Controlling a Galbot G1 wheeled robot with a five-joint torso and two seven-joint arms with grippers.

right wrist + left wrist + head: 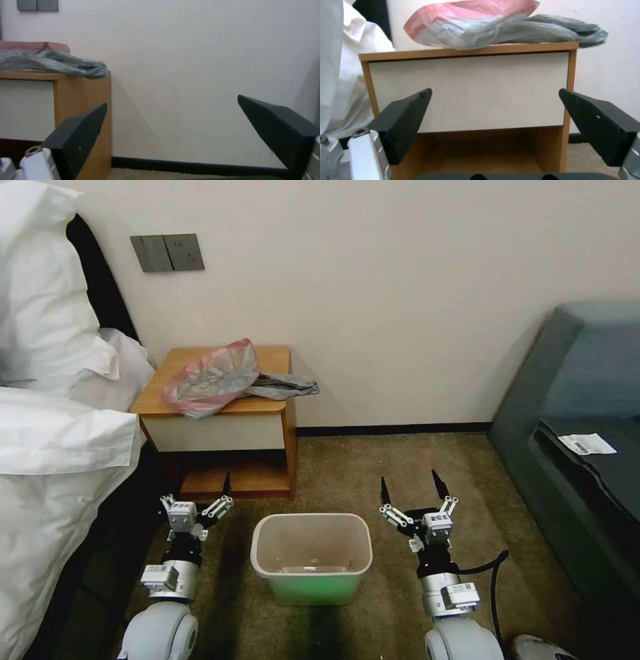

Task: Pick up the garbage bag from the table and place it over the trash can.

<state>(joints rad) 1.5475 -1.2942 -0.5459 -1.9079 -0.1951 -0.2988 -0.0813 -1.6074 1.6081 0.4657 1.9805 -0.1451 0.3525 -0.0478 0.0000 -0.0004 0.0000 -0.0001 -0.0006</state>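
Note:
The garbage bag (220,377) lies crumpled on the table (273,360), grey plastic with a pink-red band, one grey end hanging past the right edge. On the carpet in front stands the trash can (311,580), green with a cream rim, nothing in it. My left gripper (197,493) hovers open just left of the bin, low before the table's shelf. My right gripper (410,483) is open to the bin's right. The left wrist view faces the white drawer front (470,87) with the bag (480,27) above the open gripper (494,92). Past the open right gripper (172,102) are the bag's end (50,62) and the table's side (83,100).
White bedding (53,413) crowds the left, touching the table's side. A grey sofa (580,400) with a paper slip (587,444) fills the right. A wall switch plate (167,252) sits above the table. Brown carpet (373,460) lies between table, bin and sofa.

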